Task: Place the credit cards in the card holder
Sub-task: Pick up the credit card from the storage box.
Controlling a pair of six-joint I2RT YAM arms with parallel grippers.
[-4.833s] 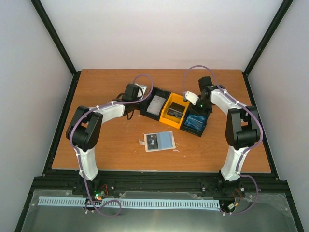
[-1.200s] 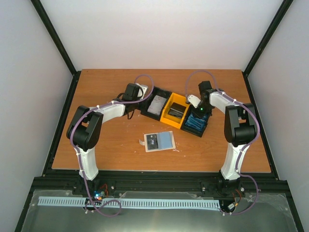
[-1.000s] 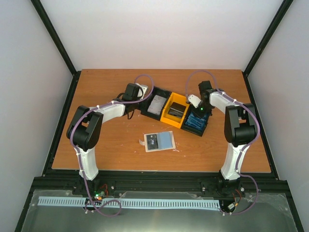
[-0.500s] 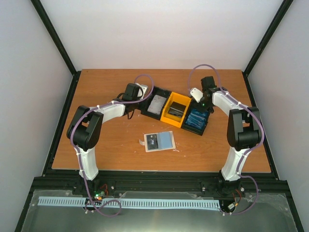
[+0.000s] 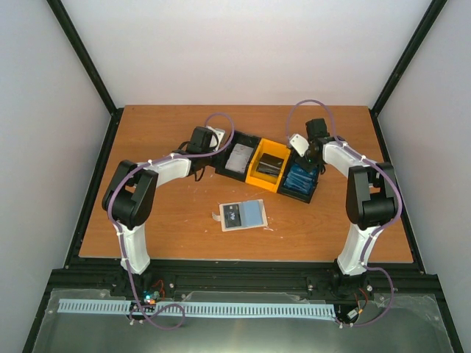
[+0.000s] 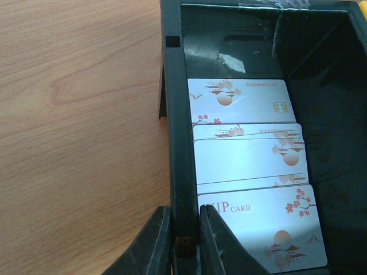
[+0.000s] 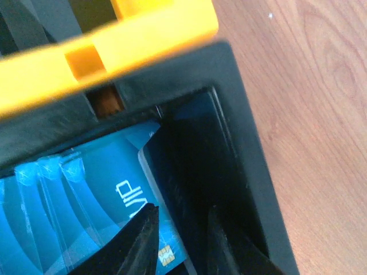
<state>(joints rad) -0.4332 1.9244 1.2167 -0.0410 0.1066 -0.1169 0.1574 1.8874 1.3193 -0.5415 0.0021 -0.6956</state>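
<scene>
Moved forward since a second ago: right gripper (image 7: 180,212), from the middle of the blue compartment to the far end of the tray (image 6: 174,126). No change at the left arm.

Stands now with fingers a narrow gap apart, astride the end of the top blue card (image 7: 129,195): one finger over the card's face, the other past its edge in the dark slot by the wall. No pinch visible, nothing lifted clear. Long axis of that card straight ahead of the fingers, across the compartment, chip end nearest. More blue cards (image 7: 74,200) fanned alongside, overlapping like tiles.

Left gripper (image 6: 184,209) clamped on the tray's outer wall, one finger on the table (image 6: 74,114) side, one inside. By the look of it, steadying the tray. White cards (image 6: 246,160) just inside that wall and ahead of the fingers, stepped in a stack, blossom prints and "VIP card" lettering face up. Dark cards (image 5: 271,165) in the yellow middle compartment, between the two grippers.

Holder (image 5: 243,215) out on the table, toward the bases from both grippers and well apart from the tray; from the right gripper, back and to the left. About equally near to either arm, but only the right free to travel. Long axis across the table, slightly skewed. Lies flat, cream at the rim, pale-blue panel and a dark patch on top. Cannot tell whether a card already sits in it.

Likely next: close on the blue card, lift, carry it back and left to the holder.
</scene>
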